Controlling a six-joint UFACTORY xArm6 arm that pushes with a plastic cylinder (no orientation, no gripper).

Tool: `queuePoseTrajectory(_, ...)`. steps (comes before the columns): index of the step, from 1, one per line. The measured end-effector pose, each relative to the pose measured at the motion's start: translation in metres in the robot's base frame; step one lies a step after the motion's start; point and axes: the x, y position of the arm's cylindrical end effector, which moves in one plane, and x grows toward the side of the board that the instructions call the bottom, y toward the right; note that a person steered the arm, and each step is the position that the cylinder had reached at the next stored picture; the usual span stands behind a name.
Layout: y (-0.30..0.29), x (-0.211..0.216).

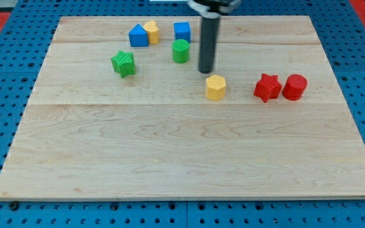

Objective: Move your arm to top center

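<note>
My tip (206,70) is the lower end of a dark rod that comes down from the view's top centre. It stands on the wooden board (182,158), just above and left of the yellow hexagon block (215,87) and right of the green cylinder (180,50). The blue cube (182,31) lies to the upper left of the tip, close to the rod. The tip touches no block that I can see.
A blue triangular block (137,35) and a yellow block (151,31) sit together at the top left. A green star (123,63) lies below them. A red star (267,87) and a red cylinder (294,87) sit at the right.
</note>
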Motion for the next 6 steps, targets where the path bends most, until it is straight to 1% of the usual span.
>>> queuePoseTrajectory(1,-0.008,0.026)
queuePoseTrajectory(2,0.052,0.0)
queuePoseTrajectory(3,0.139,-0.053)
queuePoseTrajectory(4,0.095,-0.118)
queuePoseTrajectory(5,-0.012,-0.131)
queuePoseTrajectory(6,-0.064,-0.117)
